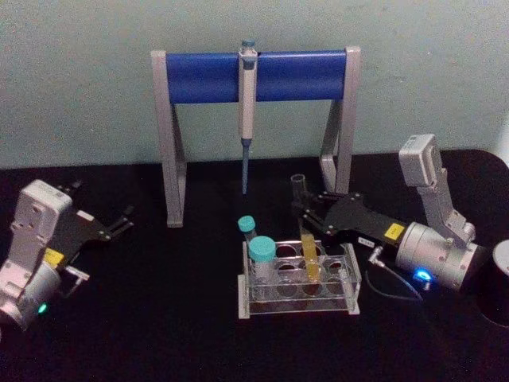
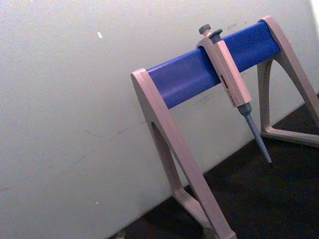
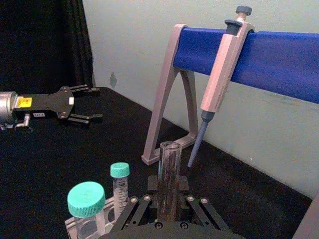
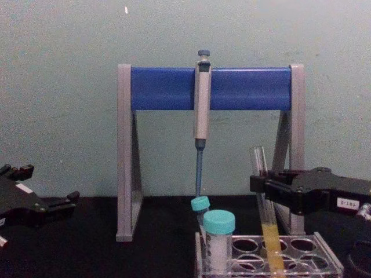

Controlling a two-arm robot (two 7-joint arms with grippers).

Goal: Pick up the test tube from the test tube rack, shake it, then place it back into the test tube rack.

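- Black tabletop (image 1: 159, 326) in front of a pale green wall (image 1: 79, 79). A grey-and-blue pipette stand (image 1: 199, 76) at the back carries a grey pipette (image 1: 247, 103).
- The test tube rack (image 1: 352, 280) sits at the middle of the table. Two teal-capped tubes (image 1: 261, 250) stand at its left end.
- The test tube (image 1: 308, 259) stands in a hole to the right of those capped tubes, with an empty column of holes between. Its yellow-filled lower part is down in the rack, and its clear upper part rises well above the top plate.
- The right gripper (image 1: 303, 216) reaches in from the right, level with the tube's clear upper part. Its fingers look closed on the glass from both sides, holding nothing else.
- The left gripper (image 1: 119, 223) is parked well to the left, fingers spread wide and empty. The right arm is plainly the one at work.
- The coming move turns on the tube's long axis, which is near vertical with a slight lean. The fingers cross it roughly at right angles, above the liquid. My judgement is that the tube must come out along that axis so it slides clear of the hole rather than dragging on the rim.
- From the side, the chest view gives the lean, but the round bottom is out of view.
- The right wrist view looks along the fingers and gives the open mouth standing up between them. Farther off, it also gives the gap between the left gripper's fingers.
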